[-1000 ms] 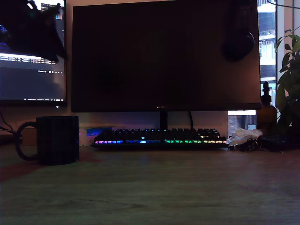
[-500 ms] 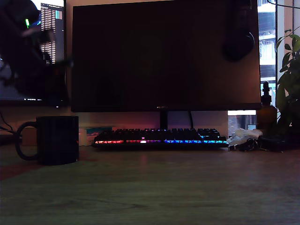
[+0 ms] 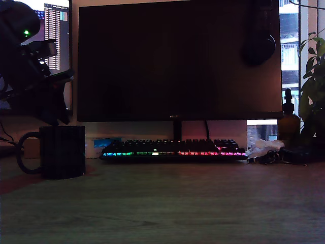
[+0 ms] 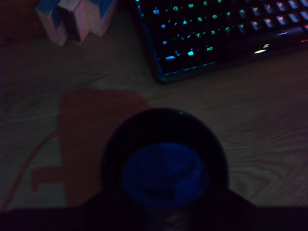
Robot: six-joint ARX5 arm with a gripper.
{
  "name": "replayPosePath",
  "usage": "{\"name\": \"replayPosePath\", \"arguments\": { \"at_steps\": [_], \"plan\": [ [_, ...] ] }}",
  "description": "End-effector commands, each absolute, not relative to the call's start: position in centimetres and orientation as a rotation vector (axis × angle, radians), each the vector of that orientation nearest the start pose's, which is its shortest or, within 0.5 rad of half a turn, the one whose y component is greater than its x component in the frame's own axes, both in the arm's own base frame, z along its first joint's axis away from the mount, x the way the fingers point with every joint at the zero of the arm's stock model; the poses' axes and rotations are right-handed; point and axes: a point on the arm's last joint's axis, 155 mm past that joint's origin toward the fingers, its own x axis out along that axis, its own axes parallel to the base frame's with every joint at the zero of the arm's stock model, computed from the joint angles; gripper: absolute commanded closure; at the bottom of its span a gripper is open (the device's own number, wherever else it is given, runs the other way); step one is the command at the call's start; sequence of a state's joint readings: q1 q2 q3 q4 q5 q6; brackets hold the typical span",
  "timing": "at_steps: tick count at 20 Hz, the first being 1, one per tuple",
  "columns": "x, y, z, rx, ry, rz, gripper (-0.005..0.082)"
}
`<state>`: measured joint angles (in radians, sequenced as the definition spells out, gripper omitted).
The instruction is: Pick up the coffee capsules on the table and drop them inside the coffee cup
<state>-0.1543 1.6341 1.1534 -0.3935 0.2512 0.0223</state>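
The black ribbed coffee cup (image 3: 62, 151) stands on the wood-grain table (image 3: 167, 203) at the exterior view's left, handle pointing left. My dark arm reaches down from the upper left, and the gripper (image 3: 57, 118) hangs just above the cup's rim. From the wrist camera I look straight down into the cup's mouth (image 4: 111, 144). A dark blue coffee capsule (image 4: 163, 175) sits large and close over that opening, with the gripper shut on it. The fingers themselves are lost in the dark.
A lit keyboard (image 3: 172, 149) lies behind the cup under a large dark monitor (image 3: 177, 61). Small boxes (image 4: 77, 17) stand beside the keyboard. A reddish patch (image 4: 91, 139) marks the table under the cup. A brown bottle (image 3: 288, 122), white clutter (image 3: 264, 147) and a plant (image 3: 314, 76) fill the far right.
My arm has come down from the upper left corner to just above the coffee cup. The cup has not moved. The keyboard's colours have shifted.
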Motion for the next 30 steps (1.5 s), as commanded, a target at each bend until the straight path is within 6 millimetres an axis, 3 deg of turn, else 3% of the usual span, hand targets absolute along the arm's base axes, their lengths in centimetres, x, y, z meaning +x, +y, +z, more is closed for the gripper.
{"name": "replayPosePath", "arguments": {
  "at_steps": [1, 17, 18, 21, 22, 27, 30],
  "plan": [
    [42.6, -11.0, 11.2, -0.019, 0.889, -0.384, 0.0589],
    [42.9, -10.8, 11.4, -0.021, 0.877, -0.379, 0.0584],
    [43.0, -10.8, 11.5, -0.022, 0.874, -0.379, 0.0543],
    [43.0, -10.8, 11.5, -0.014, 0.870, -0.384, 0.0161],
    [43.0, -10.9, 11.6, -0.016, 0.869, -0.390, 0.0132],
    [42.8, -12.0, 12.4, -0.045, 0.851, -0.444, 0.0167],
    [41.6, -12.7, 13.1, -0.072, 0.867, -0.487, 0.0384]
  ]
}}
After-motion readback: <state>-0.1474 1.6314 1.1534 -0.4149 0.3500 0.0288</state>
